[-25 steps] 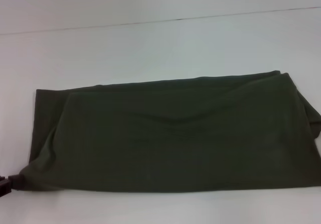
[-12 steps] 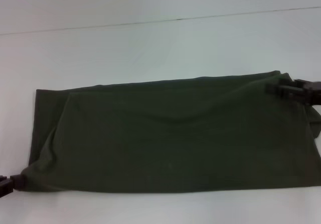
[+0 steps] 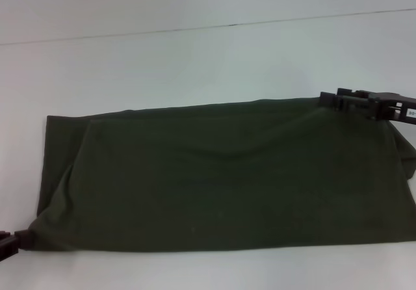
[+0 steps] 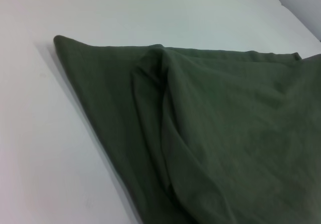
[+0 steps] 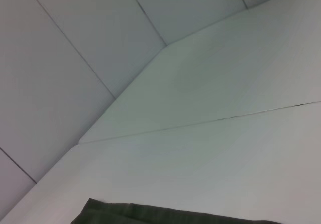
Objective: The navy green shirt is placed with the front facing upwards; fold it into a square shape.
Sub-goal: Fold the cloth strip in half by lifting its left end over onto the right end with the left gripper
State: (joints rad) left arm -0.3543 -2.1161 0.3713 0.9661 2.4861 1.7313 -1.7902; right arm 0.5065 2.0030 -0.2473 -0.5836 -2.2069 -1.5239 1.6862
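My left gripper sits at the bottom left corner of the head frame, only a dark tip showing at the frame edge. It touches the near left corner of the navy green shirt. I cannot tell whether it is open or closed there.

The shirt lies folded into a long wide band across the white table. It fills the lower half of the head frame, from near the left edge out past the right edge. No print or collar shows, just plain dark olive fabric. A second layer lies on top; its edge runs diagonally down the left end, leaving a strip of lower layer uncovered at far left. Soft creases run across the middle.

In the left wrist frame the shirt fills the lower right, with a raised fold ridge running down the centre. One pointed corner reaches toward the upper left.

My right gripper is at the right edge of the head frame, mid height, at the far right corner of the shirt. Its dark fingers point left along the far hem. The gripper is open.

In the right wrist frame only a sliver of shirt shows at the bottom edge. Above it is bare table with a thin dark seam.
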